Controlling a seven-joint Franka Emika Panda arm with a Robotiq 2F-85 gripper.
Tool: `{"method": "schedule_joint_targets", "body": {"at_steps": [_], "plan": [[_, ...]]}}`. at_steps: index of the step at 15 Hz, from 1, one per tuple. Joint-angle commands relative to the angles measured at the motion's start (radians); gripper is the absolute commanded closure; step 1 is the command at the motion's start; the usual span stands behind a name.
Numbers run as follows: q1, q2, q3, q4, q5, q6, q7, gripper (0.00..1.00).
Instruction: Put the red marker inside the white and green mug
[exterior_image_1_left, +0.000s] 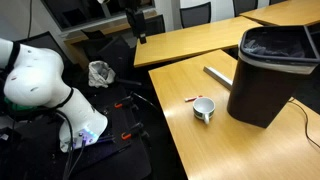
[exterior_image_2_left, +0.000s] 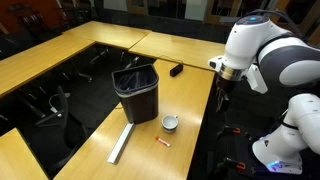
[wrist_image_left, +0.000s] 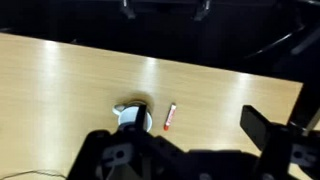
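Note:
The red marker (exterior_image_1_left: 191, 100) lies flat on the wooden table beside the white and green mug (exterior_image_1_left: 204, 108), a short gap apart. Both show in another exterior view, marker (exterior_image_2_left: 162, 144) and mug (exterior_image_2_left: 171, 123), and in the wrist view, marker (wrist_image_left: 169, 117) to the right of the mug (wrist_image_left: 133, 115). My gripper (wrist_image_left: 180, 150) is open and empty, its dark fingers spread wide at the bottom of the wrist view. It hangs well above the table near its edge in an exterior view (exterior_image_2_left: 220, 98), away from both things.
A big black trash bin (exterior_image_1_left: 268, 75) stands close to the mug, also in an exterior view (exterior_image_2_left: 137, 92). A long grey-white tube (exterior_image_2_left: 122, 143) lies near the table edge. A small black object (exterior_image_2_left: 176, 70) sits farther back. Chairs and cables fill the floor beside the table.

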Motion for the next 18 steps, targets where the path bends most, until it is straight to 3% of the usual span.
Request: {"method": "schedule_joint_targets", "body": {"at_steps": [1, 14, 18], "plan": [[0.010, 0.001, -0.008, 0.002, -0.005, -0.003, 0.005, 0.00], [0.010, 0.001, -0.008, 0.002, -0.005, -0.003, 0.005, 0.00], [0.004, 0.127, -0.039, 0.022, 0.001, 0.183, -0.027, 0.00]]}}
